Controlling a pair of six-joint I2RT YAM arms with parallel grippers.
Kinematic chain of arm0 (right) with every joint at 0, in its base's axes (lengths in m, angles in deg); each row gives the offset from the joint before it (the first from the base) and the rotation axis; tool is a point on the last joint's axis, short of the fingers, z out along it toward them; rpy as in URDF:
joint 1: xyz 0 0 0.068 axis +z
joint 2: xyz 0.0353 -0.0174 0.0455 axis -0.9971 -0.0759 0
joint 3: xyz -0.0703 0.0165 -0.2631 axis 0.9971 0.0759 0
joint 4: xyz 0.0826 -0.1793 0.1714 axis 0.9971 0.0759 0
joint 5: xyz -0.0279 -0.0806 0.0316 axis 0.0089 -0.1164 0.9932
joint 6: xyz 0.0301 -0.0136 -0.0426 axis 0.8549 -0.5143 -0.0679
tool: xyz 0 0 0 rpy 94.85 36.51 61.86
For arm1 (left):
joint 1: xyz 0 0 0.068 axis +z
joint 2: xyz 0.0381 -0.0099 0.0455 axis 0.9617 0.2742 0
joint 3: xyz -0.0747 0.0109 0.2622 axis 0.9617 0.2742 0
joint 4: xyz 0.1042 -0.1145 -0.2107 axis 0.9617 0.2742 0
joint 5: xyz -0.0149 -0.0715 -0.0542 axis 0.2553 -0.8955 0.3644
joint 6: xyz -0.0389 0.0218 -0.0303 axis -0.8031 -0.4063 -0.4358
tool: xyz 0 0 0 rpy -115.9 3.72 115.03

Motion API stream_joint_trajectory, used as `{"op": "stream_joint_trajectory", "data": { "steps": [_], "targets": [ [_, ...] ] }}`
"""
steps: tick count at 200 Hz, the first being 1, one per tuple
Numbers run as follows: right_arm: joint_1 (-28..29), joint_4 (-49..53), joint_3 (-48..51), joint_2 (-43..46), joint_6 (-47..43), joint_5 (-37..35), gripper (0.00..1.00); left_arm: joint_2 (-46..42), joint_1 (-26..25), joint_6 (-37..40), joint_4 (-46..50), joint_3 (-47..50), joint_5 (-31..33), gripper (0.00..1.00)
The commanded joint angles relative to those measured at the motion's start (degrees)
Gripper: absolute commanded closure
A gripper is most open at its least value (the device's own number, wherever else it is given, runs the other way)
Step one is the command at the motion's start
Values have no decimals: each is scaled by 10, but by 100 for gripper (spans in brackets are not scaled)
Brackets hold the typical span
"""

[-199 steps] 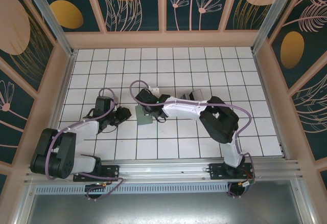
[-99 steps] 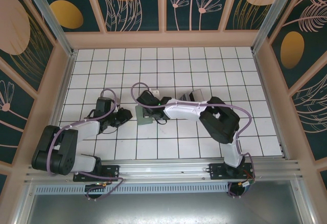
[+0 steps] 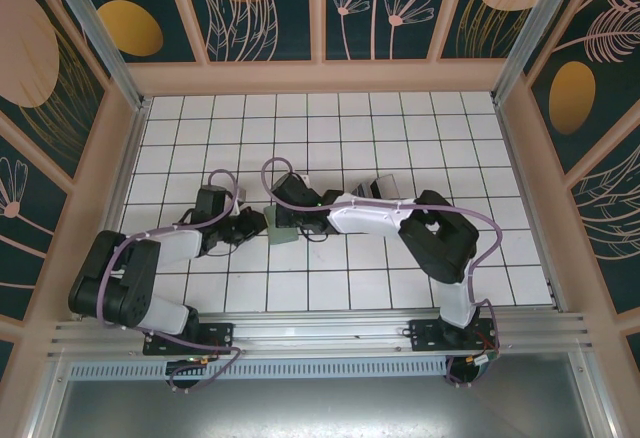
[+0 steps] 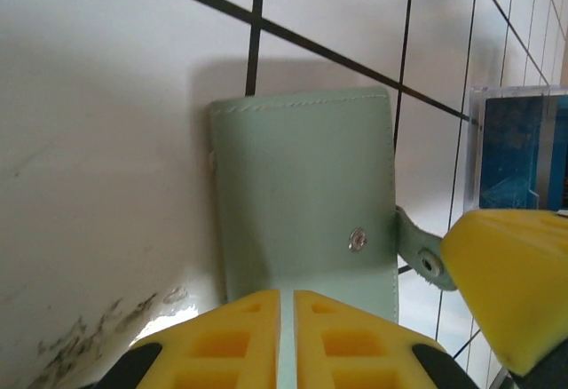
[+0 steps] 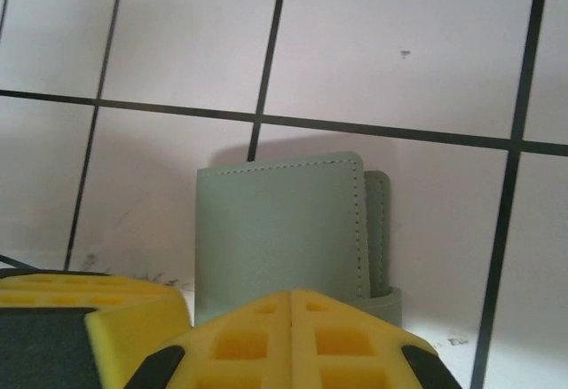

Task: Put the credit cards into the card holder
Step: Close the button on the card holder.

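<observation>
Tiled table (image 3: pixel 400 128), card holder (image 3: pixel 281 225) between tools

Both arms wear white shells between bulky black joints, each bolted to a black base plate. A lilac cable loops along the left arm (image 3: pixel 150 258) and the right arm (image 3: pixel 420 233). Their fingers (image 4: pixel 284 340) are bright yellow plastic (moulded with square recessed pockets) on black mounts
</observation>
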Motion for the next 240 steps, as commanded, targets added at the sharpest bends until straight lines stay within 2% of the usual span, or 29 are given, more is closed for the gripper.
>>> {"op": "stream_joint_trajectory", "data": {
  "steps": [1,65,180,240],
  "targets": [
    [-6,-32,17,-10,8,21,100,20,-4,-6,-11,-5,-13,88],
    [-11,-58,20,-27,23,44,100,31,-3,-40,-71,33,-17,87],
    [-16,-91,28,-41,28,54,100,30,-4,-42,-64,37,-8,89],
    [-30,-106,36,-36,19,90,100,22,-3,-42,-59,37,3,90]
  ]
}}
